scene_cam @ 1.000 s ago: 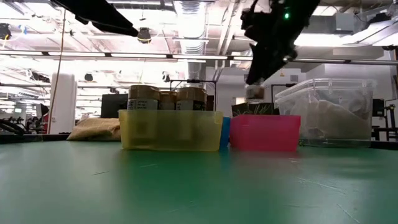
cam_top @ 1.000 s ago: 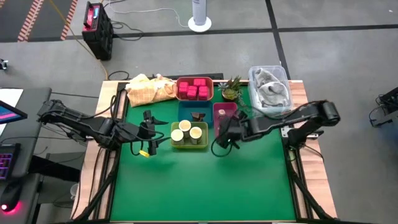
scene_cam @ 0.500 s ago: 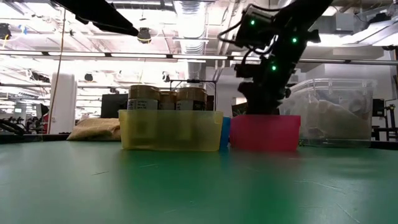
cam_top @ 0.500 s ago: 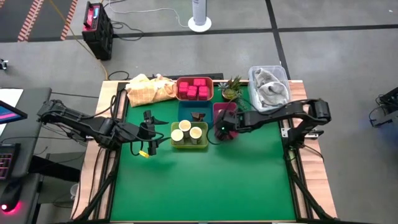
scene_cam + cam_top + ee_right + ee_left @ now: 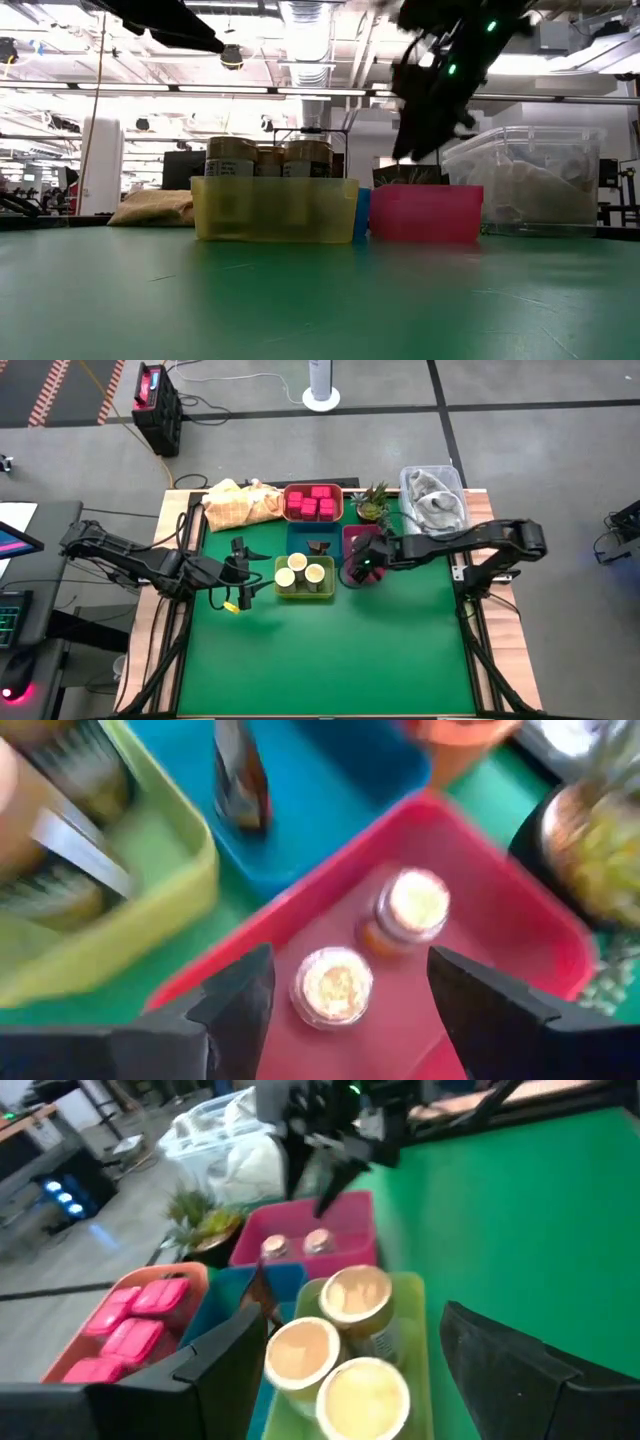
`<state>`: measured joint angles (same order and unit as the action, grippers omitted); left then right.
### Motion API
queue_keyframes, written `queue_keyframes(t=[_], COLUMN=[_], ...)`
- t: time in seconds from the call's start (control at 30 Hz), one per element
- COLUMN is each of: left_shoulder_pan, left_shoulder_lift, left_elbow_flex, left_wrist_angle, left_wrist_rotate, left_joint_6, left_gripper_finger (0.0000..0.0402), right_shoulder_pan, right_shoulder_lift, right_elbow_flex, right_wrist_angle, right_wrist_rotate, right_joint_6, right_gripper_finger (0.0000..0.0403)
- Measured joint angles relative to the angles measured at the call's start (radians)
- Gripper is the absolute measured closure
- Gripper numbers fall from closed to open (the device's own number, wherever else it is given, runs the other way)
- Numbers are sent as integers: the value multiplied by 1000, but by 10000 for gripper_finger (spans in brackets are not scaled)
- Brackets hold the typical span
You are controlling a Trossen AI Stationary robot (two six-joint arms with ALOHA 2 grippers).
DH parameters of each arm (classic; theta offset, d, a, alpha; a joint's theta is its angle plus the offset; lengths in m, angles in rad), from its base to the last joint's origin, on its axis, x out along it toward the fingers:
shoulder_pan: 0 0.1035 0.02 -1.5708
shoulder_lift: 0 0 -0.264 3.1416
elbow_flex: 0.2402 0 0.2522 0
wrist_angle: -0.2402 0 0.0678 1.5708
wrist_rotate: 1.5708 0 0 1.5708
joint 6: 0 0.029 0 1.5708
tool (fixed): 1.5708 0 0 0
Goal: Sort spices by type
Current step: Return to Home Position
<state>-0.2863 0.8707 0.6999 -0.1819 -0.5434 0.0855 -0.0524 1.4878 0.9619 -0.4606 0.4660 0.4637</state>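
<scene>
My right gripper (image 5: 358,568) hangs open just above the pink tray (image 5: 372,536). Two tiny brownish jars (image 5: 333,985) (image 5: 410,910) stand on the tray's floor. The nearer jar sits below the gap between the fingers, untouched. Three cream-topped jars (image 5: 305,573) stand in the yellow-green tray (image 5: 327,590). A dark brown piece (image 5: 318,547) is in the blue tray (image 5: 298,538), and pink packets (image 5: 313,503) fill the red tray at the back. My left gripper (image 5: 240,575) waits open and empty to the left of the yellow-green tray.
A small potted plant (image 5: 372,503) stands just behind the pink tray. A clear plastic bin (image 5: 435,500) with grey cloth sits at the far right, and a yellow bag (image 5: 240,503) at the far left. The near half of the green mat (image 5: 330,660) is bare.
My right gripper has moved toward the far edge, dipped into the pink tray and risen again above it. The tiny jar that hung below its fingers a second ago is no longer there.
</scene>
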Motion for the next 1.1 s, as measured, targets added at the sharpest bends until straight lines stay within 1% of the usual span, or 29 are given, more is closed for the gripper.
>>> queue_keyframes(t=[0.07, 0.17, 0.23, 0.3, 0.43, 0.53, 0.63, 0.7, 0.77, 0.9, 1.0, 1.1], left_shoulder_pan=[0, 0, 0, 0, 1, 0, 0, -1, -6, -9, -9, -9], left_shoulder_lift=[0, 0, -1, -15, -80, -140, -195, -225, -252, -304, -350, -411], left_elbow_flex=[-18, -89, -144, -180, -195, -198, -200, -202, -229, -350, -451, -516], left_wrist_angle=[47, 191, 284, 324, 332, 223, 91, 60, 100, 241, 308, 339], left_wrist_rotate=[42, 71, 83, 121, 207, 261, 300, 339, 381, 444, 460, 460], left_joint_6=[22, 111, 146, 146, 95, 32, -48, -91, -111, -143, -183, -214], left_gripper_finger=[118, 118, 118, 118, 118, 118, 118, 118, 118, 118, 118, 118], right_shoulder_pan=[12, 29, 36, 45, 74, 111, 160, 188, 211, 249, 282, 307], right_shoulder_lift=[-71, -190, -274, -374, -583, -739, -888, -981, -1065, -1222, -1336, -1442], right_elbow_flex=[-16, -80, -150, -235, -410, -509, -577, -609, -634, -676, -696, -713], right_wrist_angle=[6, 37, 71, 111, 209, 274, 295, 298, 300, 297, 296, 288], right_wrist_rotate=[3, 3, 3, 5, 5, 5, 5, 13, 35, 36, 36, 35], right_joint_6=[-17, -35, -36, -35, -30, -43, -51, -54, -65, -108, -164, -227], right_gripper_finger=[111, 111, 111, 111, 111, 111, 111, 111, 111, 111, 111, 111])
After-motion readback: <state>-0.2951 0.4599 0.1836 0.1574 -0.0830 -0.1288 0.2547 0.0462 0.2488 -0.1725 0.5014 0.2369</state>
